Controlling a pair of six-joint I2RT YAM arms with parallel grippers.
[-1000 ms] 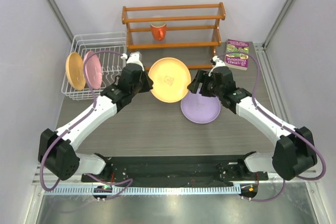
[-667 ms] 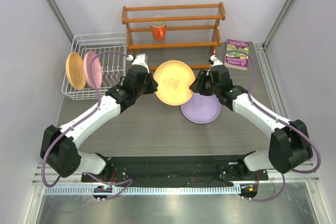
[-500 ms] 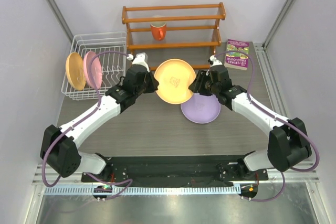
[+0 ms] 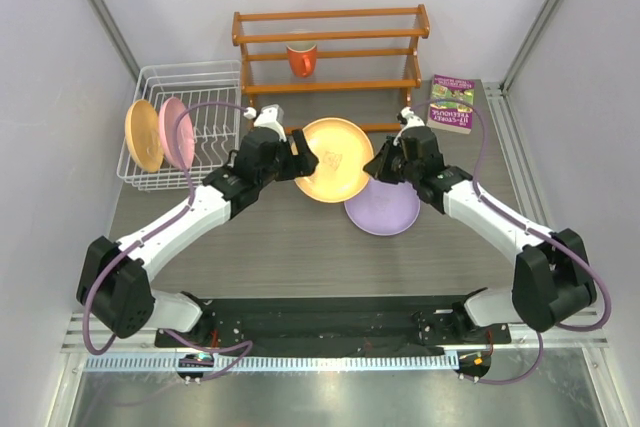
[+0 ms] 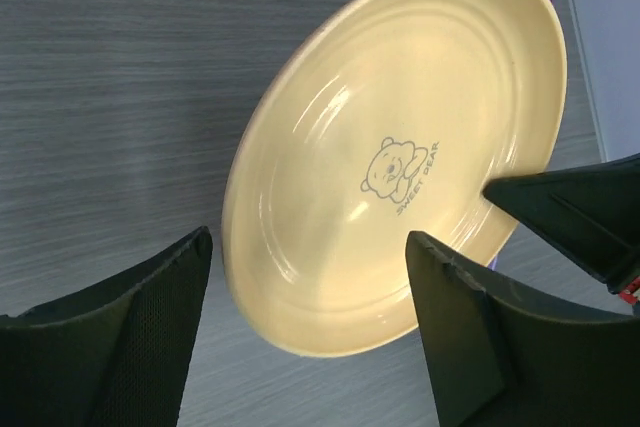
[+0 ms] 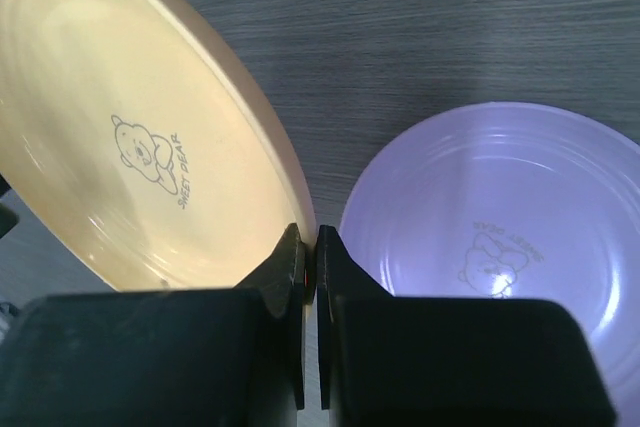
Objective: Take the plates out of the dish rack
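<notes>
Step in hand: one plate is being passed from arm to arm, up in the air.
Plate in the air: the yellow-orange plate [image 4: 333, 159] with a little bear on it hangs tilted between the two arms, above the counter [image 4: 290, 247].
Right jaws: closed tight on the right rim of the yellow-orange plate, so they are holding it.
Left jaws: open wide, one on each side of the plate's left rim, not pinching it.
Plate already out: the lavender plate [image 4: 390, 215] lies flat on the counter, just below the right jaws.
Plates to go: a pink plate [image 4: 177, 133] and an orange plate [image 4: 143, 135] stand on edge at the left side of the white dish rack [image 4: 190, 75].
How far: I think about halfway.
Next move: I think the left arm must pull straight back without bumping the rim. Then the right arm can lower the plate flat, on or beside the lavender plate, and let go softly.
Watch out: only one thin edge is held, so the plate could slip.
</notes>
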